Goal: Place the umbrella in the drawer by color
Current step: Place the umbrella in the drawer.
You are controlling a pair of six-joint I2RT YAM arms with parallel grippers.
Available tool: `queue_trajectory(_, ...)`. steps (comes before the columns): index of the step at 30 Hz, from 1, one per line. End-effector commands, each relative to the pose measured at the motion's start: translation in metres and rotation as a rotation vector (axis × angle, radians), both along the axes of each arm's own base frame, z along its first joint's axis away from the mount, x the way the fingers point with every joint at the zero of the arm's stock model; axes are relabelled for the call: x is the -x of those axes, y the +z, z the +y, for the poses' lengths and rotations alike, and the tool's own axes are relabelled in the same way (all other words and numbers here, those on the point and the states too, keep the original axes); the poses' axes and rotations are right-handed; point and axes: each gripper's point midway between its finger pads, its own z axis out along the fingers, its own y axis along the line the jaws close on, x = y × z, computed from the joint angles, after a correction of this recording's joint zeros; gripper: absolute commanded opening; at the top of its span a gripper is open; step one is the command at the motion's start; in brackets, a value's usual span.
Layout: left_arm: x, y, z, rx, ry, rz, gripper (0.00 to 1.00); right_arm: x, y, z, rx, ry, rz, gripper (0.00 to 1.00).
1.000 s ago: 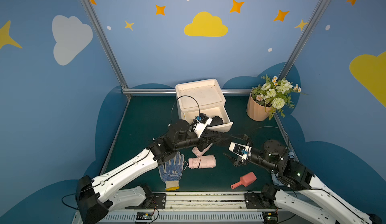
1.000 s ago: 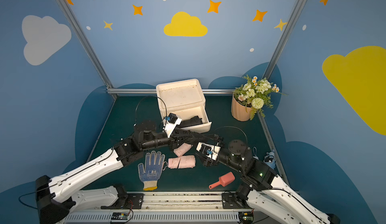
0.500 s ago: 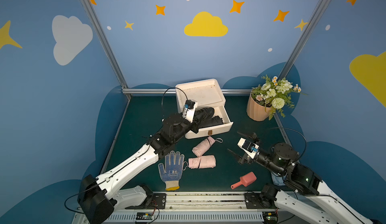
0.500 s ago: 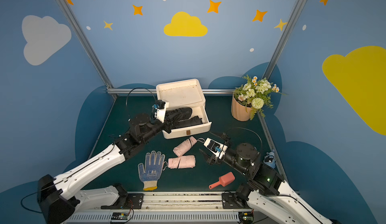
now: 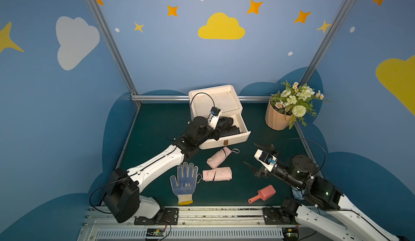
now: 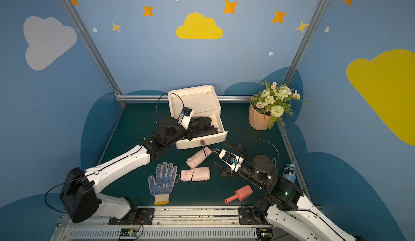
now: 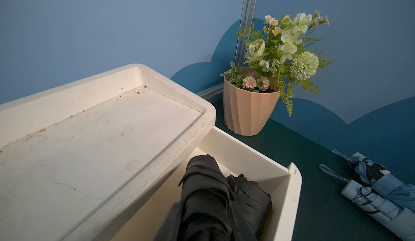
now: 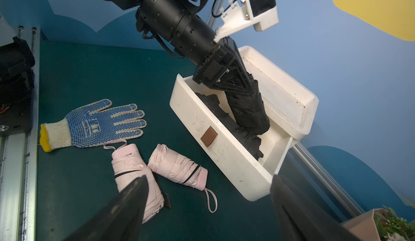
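Note:
The white drawer (image 5: 224, 142) stands pulled open from its box at the back of the mat. My left gripper (image 8: 244, 87) is shut on a folded black umbrella (image 8: 249, 107), holding it tilted down into the drawer, where its far end lies on another black umbrella (image 8: 244, 136). Both black umbrellas (image 7: 204, 195) fill the bottom of the left wrist view. Two pink umbrellas (image 5: 219, 157) (image 5: 216, 174) lie on the mat in front of the drawer. My right gripper (image 5: 249, 153) hangs open to their right, nothing between its fingers (image 8: 134, 195).
A blue-dotted work glove (image 5: 184, 182) lies left of the pink umbrellas and a red scoop (image 5: 263, 193) sits near the front rail. A flower pot (image 5: 277, 118) stands at the back right. Light-blue umbrellas (image 7: 381, 195) lie by the right wall.
My left arm has swung the black umbrella from above the pink umbrellas back into the drawer. The right arm has drawn away to the right, still open.

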Motion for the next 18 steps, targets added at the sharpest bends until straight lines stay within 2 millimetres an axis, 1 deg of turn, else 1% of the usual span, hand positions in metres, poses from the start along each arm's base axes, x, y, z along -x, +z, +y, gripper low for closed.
queue_trajectory(1,-0.001,0.000,-0.015,0.054,-0.055,0.088,0.03,0.000,0.006,0.005,-0.039,0.012,0.003,0.91)
queue_trajectory(4,-0.007,-0.011,-0.022,0.100,-0.066,0.183,0.07,0.000,0.004,0.006,-0.039,0.014,0.010,0.91)
queue_trajectory(5,-0.006,-0.013,-0.025,0.112,-0.076,0.206,0.09,0.000,0.003,0.006,-0.037,0.011,0.012,0.91)
queue_trajectory(6,-0.007,-0.014,-0.027,0.120,-0.080,0.223,0.14,-0.001,0.003,0.005,-0.038,0.007,0.013,0.91)
queue_trajectory(8,-0.008,-0.016,-0.027,0.116,-0.070,0.249,0.36,-0.001,0.001,0.004,-0.041,0.000,0.017,0.91)
queue_trajectory(9,-0.011,-0.015,-0.024,0.111,-0.046,0.257,0.48,-0.001,-0.001,0.004,-0.039,-0.004,0.021,0.91)
queue_trajectory(10,-0.013,-0.013,-0.020,0.105,-0.022,0.258,0.52,-0.002,-0.002,0.003,-0.039,-0.010,0.025,0.91)
queue_trajectory(11,-0.015,-0.012,-0.016,0.097,-0.002,0.261,0.54,-0.003,-0.002,0.002,-0.041,-0.018,0.029,0.91)
queue_trajectory(13,-0.017,-0.002,-0.006,0.087,0.037,0.247,0.60,-0.007,-0.005,-0.001,-0.040,-0.050,0.045,0.91)
queue_trajectory(15,-0.016,0.008,0.003,0.078,0.070,0.232,0.64,-0.015,-0.008,-0.006,-0.045,-0.110,0.065,0.91)
queue_trajectory(18,-0.013,0.027,0.017,0.068,0.110,0.185,0.68,-0.027,-0.014,-0.009,-0.058,-0.188,0.122,0.91)
